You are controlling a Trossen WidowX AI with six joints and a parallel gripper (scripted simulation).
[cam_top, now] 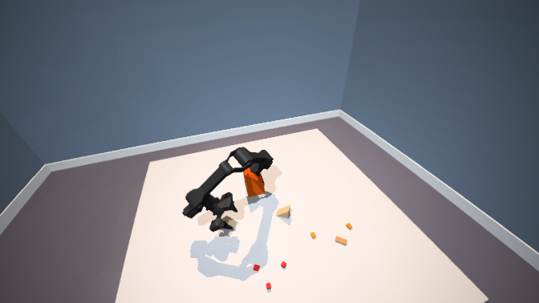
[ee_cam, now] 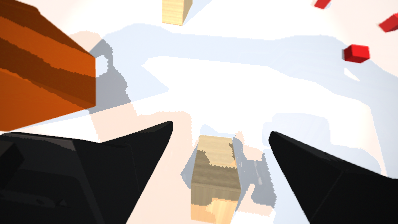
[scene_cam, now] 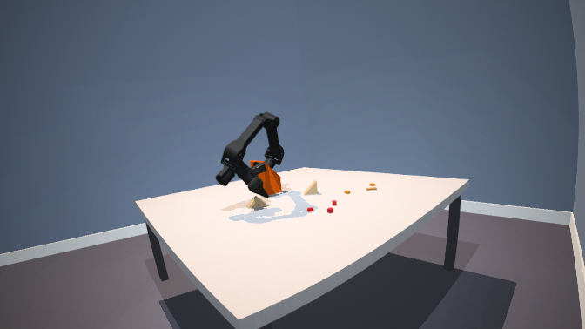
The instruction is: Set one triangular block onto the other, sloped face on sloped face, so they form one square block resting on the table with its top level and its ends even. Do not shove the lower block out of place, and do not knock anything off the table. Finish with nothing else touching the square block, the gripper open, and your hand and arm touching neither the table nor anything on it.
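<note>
We're hovering the gripper (ee_cam: 220, 137) with jaws spread wide, gripping nothing. One triangular block (ee_cam: 216, 176) is lying on the table (scene_cam: 305, 261) below the gap between the jaws, touching neither. The other triangular block (cam_top: 284, 212) is sitting well apart, out ahead of the jaws, unstacked. The orange box (ee_cam: 42, 75) is standing off the left jaw; red cubes (ee_cam: 356, 52) are lying ahead-right.

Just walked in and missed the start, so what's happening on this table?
A single black arm is working with two tan triangular blocks. Its gripper hangs open just above one triangular block, which lies on the table between the spread jaws, not held. The other triangular block sits apart, right of the orange block. They aren't stacked, so the square block isn't formed.
</note>
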